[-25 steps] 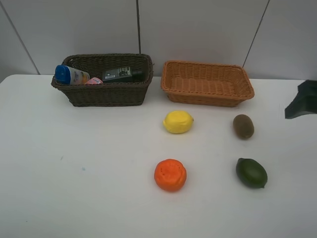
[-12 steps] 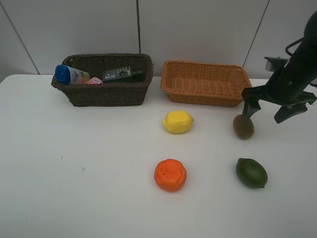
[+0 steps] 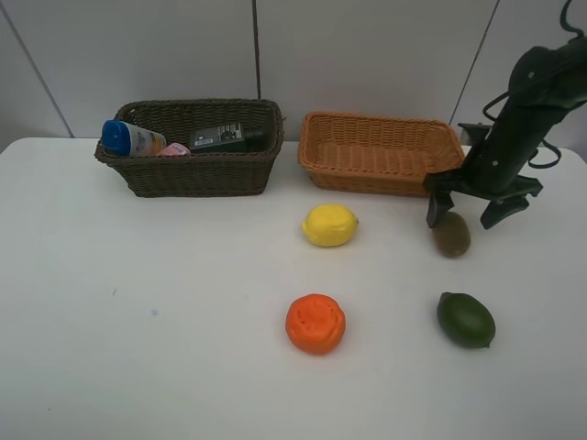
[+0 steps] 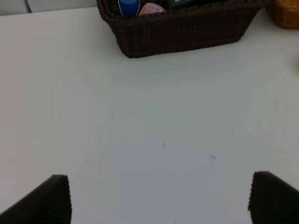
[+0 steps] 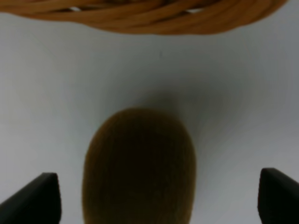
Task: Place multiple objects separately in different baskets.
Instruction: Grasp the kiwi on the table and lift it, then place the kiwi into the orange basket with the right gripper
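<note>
- Exterior high view: the right pincer hangs spread wide over the brown fuzzy kiwi, near the right edge of the white desk and just in front of the light orange-tan wicker basket.
- Left wrist view: the left pincer stands released above the desk, facing the dark brown wicker basket.
- Right wrist view: the kiwi lies within the right pincer's gap, touching neither side.

A: What lies in the dark basket?
B: Its wall hides most of it. I see part of a bottle, a tube's pink tip and a black thing with a label too small to read.
A: The kiwi?
B: Blurred at the right wrist and cut off by the edge, like the tan basket. Of the left gripper, only two fingertips show, in the corners.
</note>
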{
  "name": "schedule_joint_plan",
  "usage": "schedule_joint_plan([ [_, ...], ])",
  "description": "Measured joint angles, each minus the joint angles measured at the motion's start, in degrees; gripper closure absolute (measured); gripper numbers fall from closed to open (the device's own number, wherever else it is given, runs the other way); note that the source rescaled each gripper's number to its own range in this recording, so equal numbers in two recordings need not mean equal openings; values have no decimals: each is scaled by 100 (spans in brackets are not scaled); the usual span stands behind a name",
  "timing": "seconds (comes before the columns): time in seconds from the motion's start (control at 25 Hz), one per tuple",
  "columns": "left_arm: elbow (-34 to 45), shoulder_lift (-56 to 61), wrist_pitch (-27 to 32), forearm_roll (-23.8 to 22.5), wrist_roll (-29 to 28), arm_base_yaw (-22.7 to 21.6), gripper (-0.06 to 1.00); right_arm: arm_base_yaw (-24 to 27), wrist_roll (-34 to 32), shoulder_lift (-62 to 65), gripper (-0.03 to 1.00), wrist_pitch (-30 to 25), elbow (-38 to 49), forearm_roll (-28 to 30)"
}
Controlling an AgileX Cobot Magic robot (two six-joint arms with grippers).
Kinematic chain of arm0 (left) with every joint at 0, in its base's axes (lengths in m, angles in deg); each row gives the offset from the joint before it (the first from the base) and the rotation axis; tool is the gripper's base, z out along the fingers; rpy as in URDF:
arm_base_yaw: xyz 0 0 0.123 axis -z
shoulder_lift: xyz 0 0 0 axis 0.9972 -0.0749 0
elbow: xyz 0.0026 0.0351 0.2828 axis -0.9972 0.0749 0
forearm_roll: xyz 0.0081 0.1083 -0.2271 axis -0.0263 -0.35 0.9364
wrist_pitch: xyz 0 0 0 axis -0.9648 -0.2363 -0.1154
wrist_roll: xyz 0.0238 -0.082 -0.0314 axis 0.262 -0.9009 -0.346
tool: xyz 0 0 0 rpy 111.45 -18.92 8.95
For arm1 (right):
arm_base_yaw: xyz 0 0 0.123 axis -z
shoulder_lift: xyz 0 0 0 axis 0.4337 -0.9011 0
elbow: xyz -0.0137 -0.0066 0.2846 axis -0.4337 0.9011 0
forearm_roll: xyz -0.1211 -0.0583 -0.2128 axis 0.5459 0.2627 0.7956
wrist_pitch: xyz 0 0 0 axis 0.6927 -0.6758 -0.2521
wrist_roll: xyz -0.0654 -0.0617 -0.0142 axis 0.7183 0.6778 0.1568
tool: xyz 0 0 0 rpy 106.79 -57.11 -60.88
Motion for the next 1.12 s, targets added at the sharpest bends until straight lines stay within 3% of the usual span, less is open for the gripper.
schedule_joint_plan([
  [0.44, 0, 0, 0, 0, 2, 0, -3, 0, 35, -465, -2, 100, -24, -5],
  [0.48, 0, 0, 0, 0, 7, 0, -3, 0, 35, -470, 6, 100, -24, -5],
  [0.52, 0, 0, 0, 0, 12, 0, -3, 0, 35, -470, 20, 100, -24, 0],
  [0.6, 0, 0, 0, 0, 12, 0, -3, 0, 35, -476, 66, 100, -24, 0],
  [0.64, 0, 0, 0, 0, 12, 0, -3, 0, 35, -476, 97, 100, -24, 12],
  [0.88, 0, 0, 0, 0, 16, 0, -3, 0, 113, -435, 94, -604, -183, 115],
  [1.12, 0, 0, 0, 0, 16, 0, -3, 0, 102, 121, 94, -1049, -1075, 15],
])
